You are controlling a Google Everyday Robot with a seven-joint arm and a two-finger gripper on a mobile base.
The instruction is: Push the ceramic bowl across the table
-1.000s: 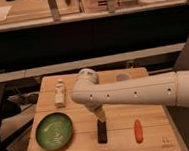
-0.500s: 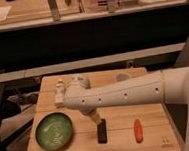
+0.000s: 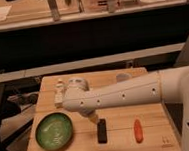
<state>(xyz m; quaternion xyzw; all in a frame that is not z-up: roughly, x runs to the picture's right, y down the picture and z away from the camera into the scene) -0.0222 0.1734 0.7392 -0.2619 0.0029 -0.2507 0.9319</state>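
- The arm [image 3: 139, 88] is covered in smooth white shells and shaped as a thick rounded tube.
- Small dark dots [image 3: 123, 94] are set in a row along its side.
- The end effector [image 3: 94, 118], tipped pale yellow, is seen below the arm's rounded end, over the table [image 3: 119, 143].

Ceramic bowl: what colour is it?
Glossy green, camera view; claw hangs between ceramic bowl and black block.

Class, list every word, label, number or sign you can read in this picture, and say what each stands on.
No text can be read.
The small dark mark near a corner of the table is too small to read.
No lettering shows on the ceramic bowl, or on the gripper, which hangs just right of the bowl.
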